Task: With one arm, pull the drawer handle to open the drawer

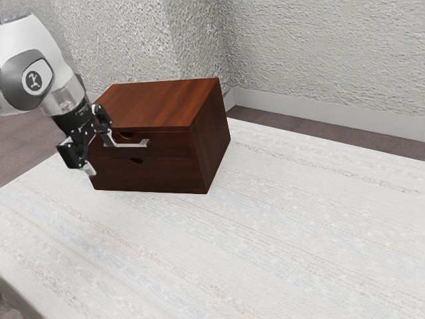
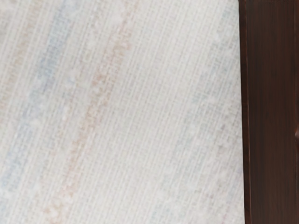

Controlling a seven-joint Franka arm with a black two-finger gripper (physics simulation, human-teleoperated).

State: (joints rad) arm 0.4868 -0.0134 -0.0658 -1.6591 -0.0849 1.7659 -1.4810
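Slippage is my main worry. The gripper (image 1: pixel 99 154) hangs released at the exterior view's left end of the cabinet (image 1: pixel 159 103), its fingers (image 1: pixel 90 170) spread wide. The drawer handle (image 1: pixel 131 141) is a thin silver bar on the upper drawer (image 1: pixel 166 141), and it sits just beside the upper finger rather than squarely between the two. I judge that closing from here could catch only the bar's end, or nothing at all, and a pull would then come away bare.

The second risk is the cabinet itself. It stands free on the table (image 1: pixel 265 232). A pull taken off-centre or at an angle could drag or twist the whole box across the cloth instead of sliding the drawer out (the front looks flush with the frame, so nothing is open yet). A low approach could also knock the lower drawer (image 1: pixel 149 174) or scrape the tabletop.

From the side camera I get the handle, both drawer fronts and how the gripper stands against them. The wrist camera gives me none of that. It looks down on striped cloth, with a dark strip of cabinet wood (image 2: pixel 271 112) along one edge, so it tells me the hand is close to the front face with the table (image 2: pixel 117 112) just below.
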